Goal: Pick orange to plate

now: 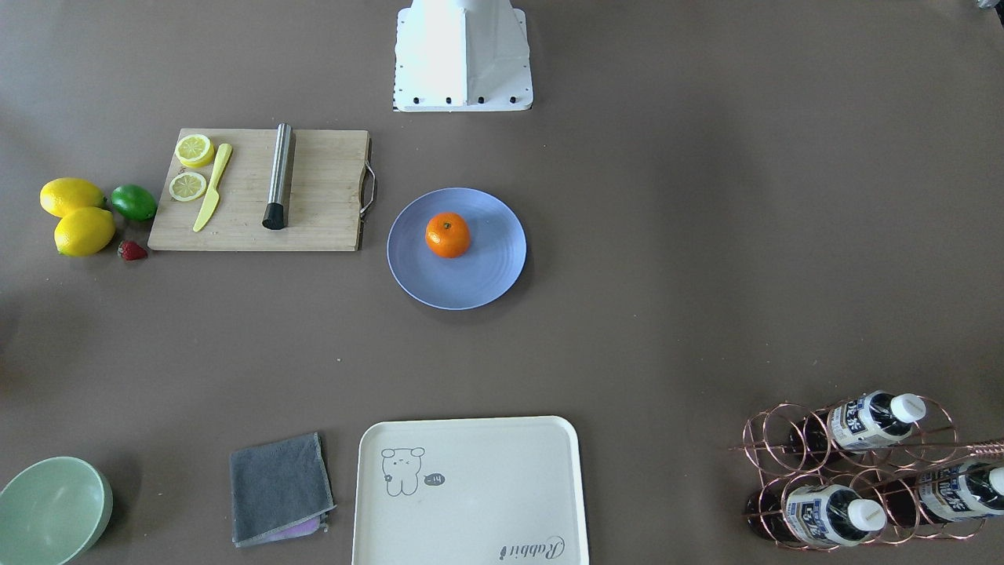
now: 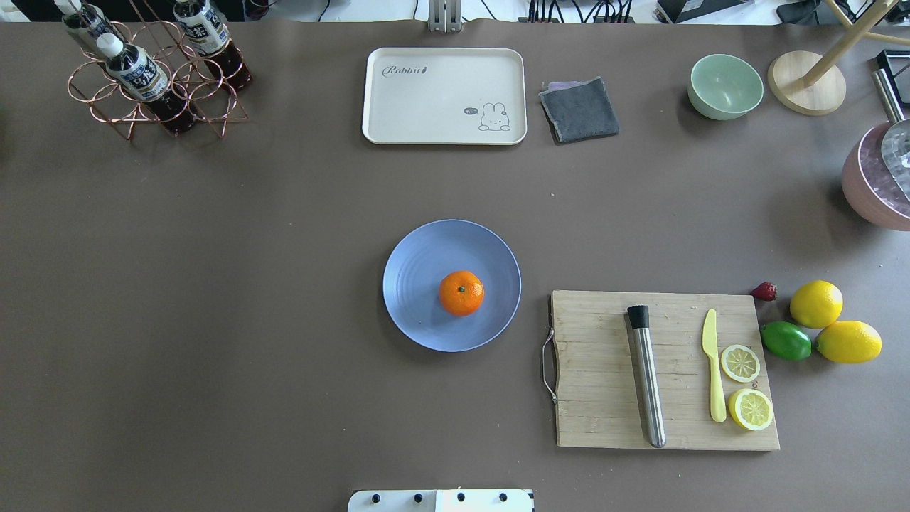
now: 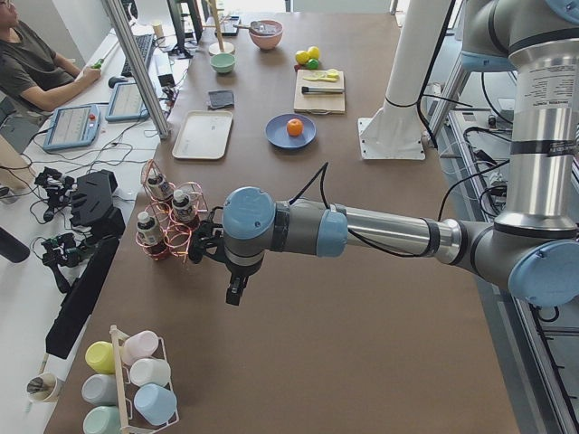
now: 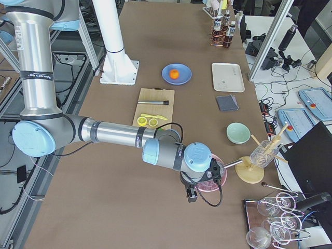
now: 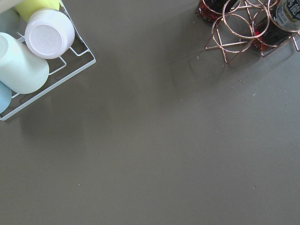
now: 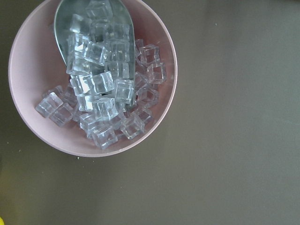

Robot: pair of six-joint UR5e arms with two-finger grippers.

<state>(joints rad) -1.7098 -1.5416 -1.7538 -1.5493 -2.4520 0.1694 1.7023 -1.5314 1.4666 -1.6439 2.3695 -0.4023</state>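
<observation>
On the plate (image 1: 486,275), orange (image 1: 448,235), well apart from both jaws, both open

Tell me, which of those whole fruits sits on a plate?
The orange, alone on the blue plate. The lemons, lime and strawberry lie clustered off any plate, beside the cutting board.

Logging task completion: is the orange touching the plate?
Touching. The overhead exterior view shows the orange resting on the plate, well inside its rim, with no gap between them.
</observation>
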